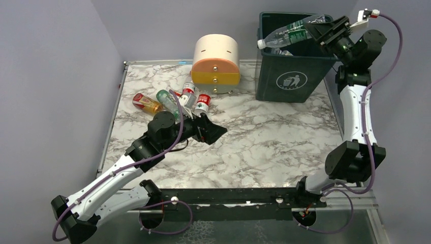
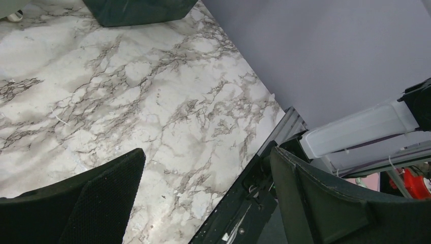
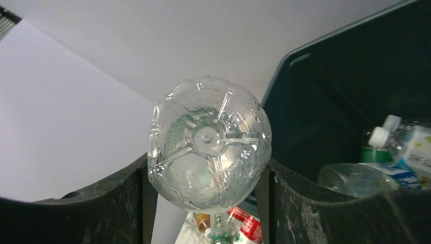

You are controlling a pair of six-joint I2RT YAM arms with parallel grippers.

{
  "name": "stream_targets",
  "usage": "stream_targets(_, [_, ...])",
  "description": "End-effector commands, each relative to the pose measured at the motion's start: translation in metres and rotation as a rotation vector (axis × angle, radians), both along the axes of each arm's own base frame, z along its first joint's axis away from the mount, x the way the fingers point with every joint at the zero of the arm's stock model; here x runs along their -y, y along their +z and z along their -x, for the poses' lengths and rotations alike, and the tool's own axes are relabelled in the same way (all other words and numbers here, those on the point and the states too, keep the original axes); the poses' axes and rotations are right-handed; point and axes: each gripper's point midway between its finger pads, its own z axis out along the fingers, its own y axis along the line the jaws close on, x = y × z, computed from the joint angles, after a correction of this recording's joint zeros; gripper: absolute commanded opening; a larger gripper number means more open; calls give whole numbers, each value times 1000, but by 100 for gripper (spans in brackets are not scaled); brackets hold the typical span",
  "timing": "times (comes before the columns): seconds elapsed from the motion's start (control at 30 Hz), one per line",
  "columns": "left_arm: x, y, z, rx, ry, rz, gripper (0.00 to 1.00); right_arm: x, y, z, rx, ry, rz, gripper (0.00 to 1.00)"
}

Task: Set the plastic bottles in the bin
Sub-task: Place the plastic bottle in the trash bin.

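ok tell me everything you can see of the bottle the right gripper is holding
It is a clear plastic bottle with a green label round its middle and a white cap, and it looks empty. The right gripper clamps it near the base, whose moulded petal shape faces the wrist camera. It hangs almost level over the open bin, cap end lower, near the bin's front left corner. Whether the cap touches the rim I cannot tell.
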Motion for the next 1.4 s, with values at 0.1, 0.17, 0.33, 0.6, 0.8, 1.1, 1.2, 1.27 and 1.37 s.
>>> stream_targets(0.1, [2, -5, -2, -9, 3, -8, 99, 44, 21, -11, 75, -81, -41, 60])
stream_targets(0.17, [4, -6, -2, -12, -1, -14, 99, 46, 19, -16, 75, -90, -35, 60])
stream_targets(0.33, [6, -5, -4, -10, -7, -19, 99, 63, 7, -31, 35, -185, 10, 60])
stream_targets(0.6, [11, -6, -7, -13, -16, -28, 99, 96, -4, -62, -2, -342, 61, 60])
stream_targets(0.8, [15, -4, -10, -9, -24, -34, 99, 105, -20, -95, -61, -332, 82, 72])
stream_targets(1.1, [19, -6, -15, -13, -24, -49, 99, 91, -36, -86, -81, -260, 84, 100])
stream_targets(1.2, [20, -10, -16, -17, -24, -59, 99, 81, -28, -71, -52, -232, 89, 100])
stream_targets(1.27, [20, -13, -16, -21, -24, -66, 99, 73, -16, -58, -12, -203, 94, 100])
stream_targets(1.37, [21, -17, -18, -28, -20, -75, 99, 57, 5, -37, 46, -146, 103, 100])
